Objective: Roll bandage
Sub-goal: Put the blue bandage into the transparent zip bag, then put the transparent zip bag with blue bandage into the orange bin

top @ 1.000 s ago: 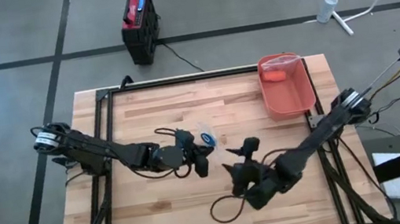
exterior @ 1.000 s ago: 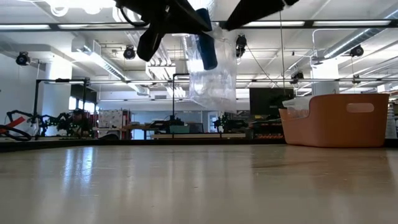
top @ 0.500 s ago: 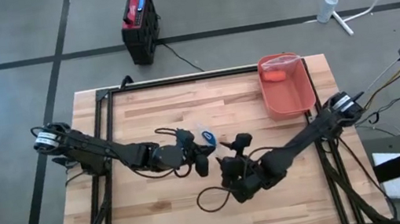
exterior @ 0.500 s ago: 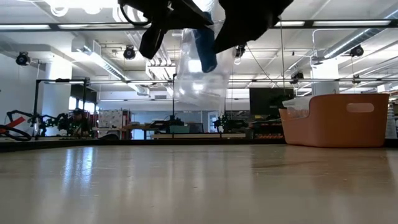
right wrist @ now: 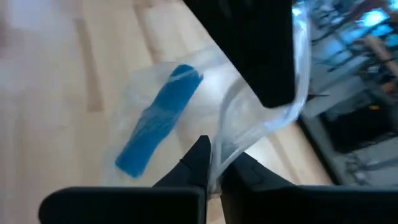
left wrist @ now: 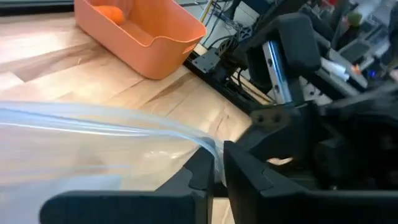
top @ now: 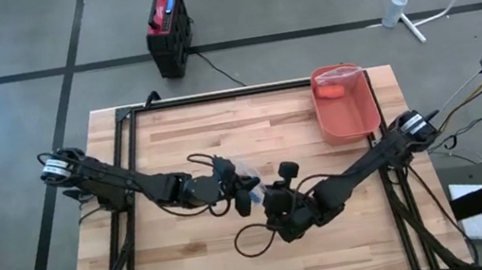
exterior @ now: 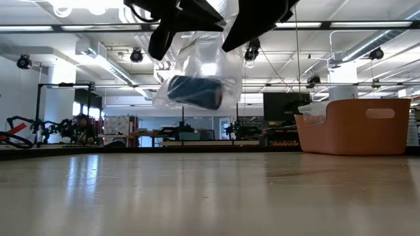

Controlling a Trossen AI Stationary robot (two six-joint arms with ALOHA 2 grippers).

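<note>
Over the middle of the wooden table [top: 174,135] the two arms meet, and between them hangs a clear plastic bag [exterior: 197,72], held up off the tabletop. Inside it lies a blue bandage roll [exterior: 193,92], resting on its side low in the bag. The left gripper [left wrist: 214,171] has its fingers pressed together on the bag's edge, the film passing between them. The right gripper [right wrist: 214,163] is also pinching the bag, its fingers closed on a fold of the plastic just beside the left one. In the right wrist view the bandage roll shows as a long blue shape through the film. An orange bin [top: 345,102] sits at the table's far right corner, well apart from the bag
</note>
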